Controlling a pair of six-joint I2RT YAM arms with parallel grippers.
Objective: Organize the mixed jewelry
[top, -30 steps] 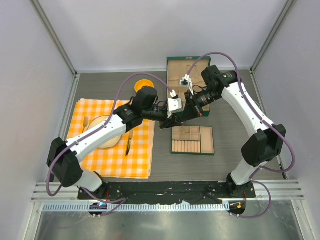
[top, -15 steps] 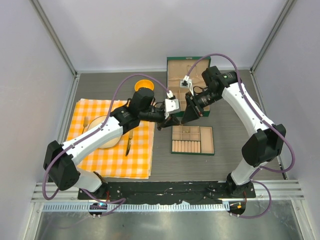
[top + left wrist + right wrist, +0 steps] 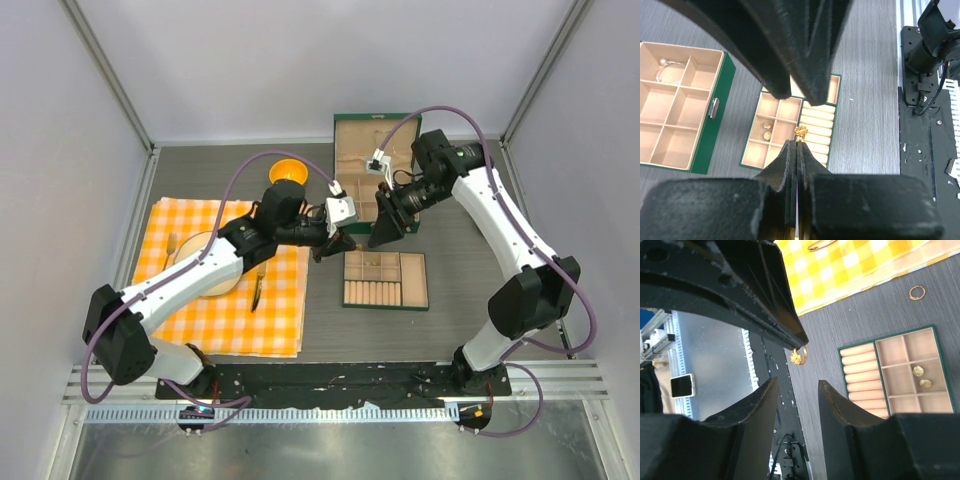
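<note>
Thin hoop point(image 3: 820, 246) — half beyond top edge

Pale plain walls point(image 3: 300, 60) enclose three sides, grey metal posts point(image 3: 110, 80) at the corners. The tabletop point(image 3: 450, 320) is dark grey woodgrain.

A yellow checked cloth point(image 3: 240, 325) is laid on the left of the dark grey counter point(image 3: 450, 325). An orange bowl point(image 3: 287, 171) is placed behind it. Two green compartment trays, one larger point(image 3: 355, 140) and one smaller point(image 3: 412, 266), are set centre-right. A gold ring point(image 3: 917, 292) is located beside the cloth.
</note>
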